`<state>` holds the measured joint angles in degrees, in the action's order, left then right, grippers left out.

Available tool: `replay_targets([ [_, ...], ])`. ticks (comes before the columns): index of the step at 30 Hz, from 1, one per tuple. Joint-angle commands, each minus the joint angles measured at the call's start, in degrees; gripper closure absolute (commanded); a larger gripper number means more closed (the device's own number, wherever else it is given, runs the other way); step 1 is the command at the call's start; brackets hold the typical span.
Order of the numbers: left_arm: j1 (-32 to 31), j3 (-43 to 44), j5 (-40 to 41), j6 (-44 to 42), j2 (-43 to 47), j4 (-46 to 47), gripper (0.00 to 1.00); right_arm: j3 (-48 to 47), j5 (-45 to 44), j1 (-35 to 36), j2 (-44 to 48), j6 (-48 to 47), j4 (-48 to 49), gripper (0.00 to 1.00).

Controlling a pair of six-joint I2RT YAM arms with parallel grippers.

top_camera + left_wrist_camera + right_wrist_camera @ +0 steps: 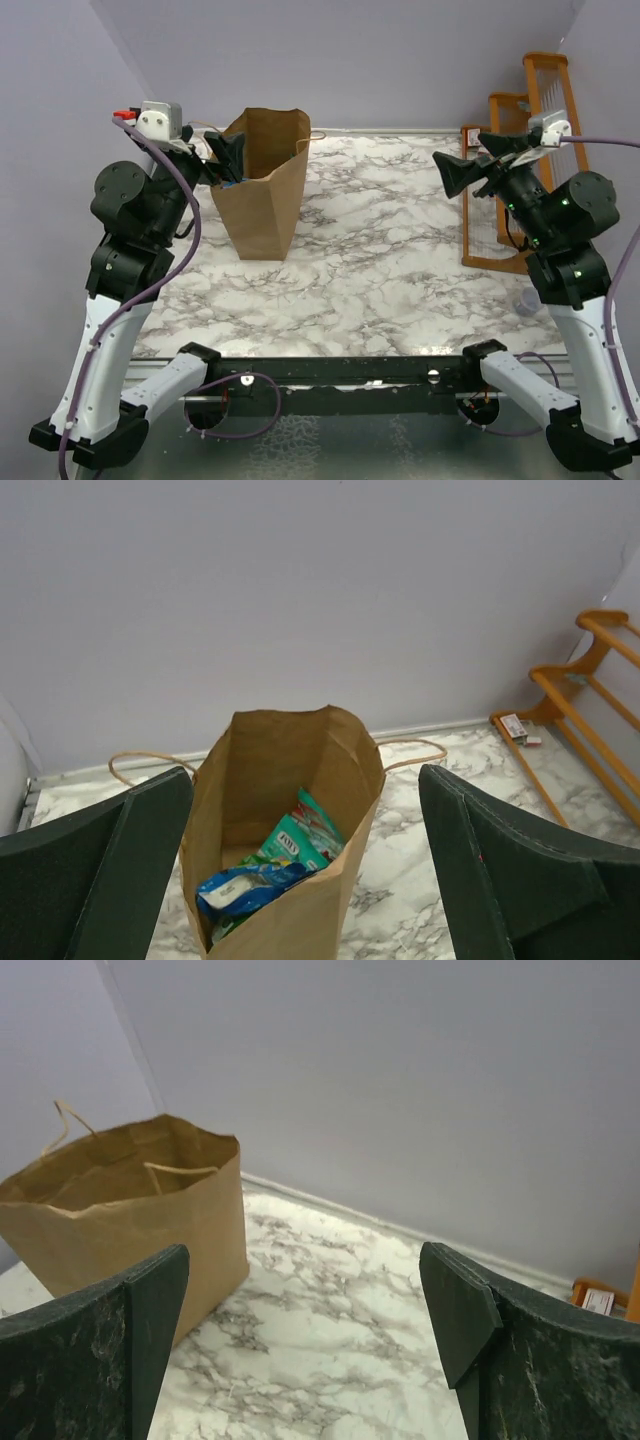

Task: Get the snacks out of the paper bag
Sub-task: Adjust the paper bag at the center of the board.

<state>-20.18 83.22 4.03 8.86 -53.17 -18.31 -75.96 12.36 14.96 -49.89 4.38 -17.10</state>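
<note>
The brown paper bag (265, 190) stands upright and open at the back left of the marble table. In the left wrist view I look down into the paper bag (265, 770): the snacks lie inside, a blue foil packet (245, 888) at the front, a teal one (292, 842) behind it, a bit of green beneath. My left gripper (226, 152) hovers at the bag's left rim, open and empty; its fingers (140, 860) are clear of the mouth. My right gripper (456, 172) hangs open and empty over the right of the table, facing the paper bag (130, 1230) from a distance.
An orange wooden rack (512, 150) stands at the back right against the wall, also seen in the left wrist view (590, 680). The bag's twisted handles (415, 752) stick outward in the air. A small clear object (527, 303) sits by the right arm.
</note>
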Motion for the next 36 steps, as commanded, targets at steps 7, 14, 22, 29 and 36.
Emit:
replay_targets([
  [7,3.4,-4.2,2.3,3.4,-0.7,-2.5,0.01,10.0,-8.1,1.9,-3.3,6.3,5.9,0.01],
  [14,5.3,-3.8,1.2,5.7,-3.0,-5.4,0.01,17.7,-7.1,2.9,-1.1,11.3,9.3,0.01],
  [22,13.1,2.1,-7.5,12.4,-11.0,-7.2,0.01,21.5,-2.9,3.6,1.1,12.9,11.2,0.01],
  [29,21.8,7.1,-13.1,22.3,-19.3,-5.0,0.01,21.0,1.2,3.9,1.6,14.4,12.0,0.01],
  [36,31.5,-1.0,-30.3,35.9,-21.5,8.8,0.08,20.8,2.6,4.0,2.1,14.6,11.7,0.01],
])
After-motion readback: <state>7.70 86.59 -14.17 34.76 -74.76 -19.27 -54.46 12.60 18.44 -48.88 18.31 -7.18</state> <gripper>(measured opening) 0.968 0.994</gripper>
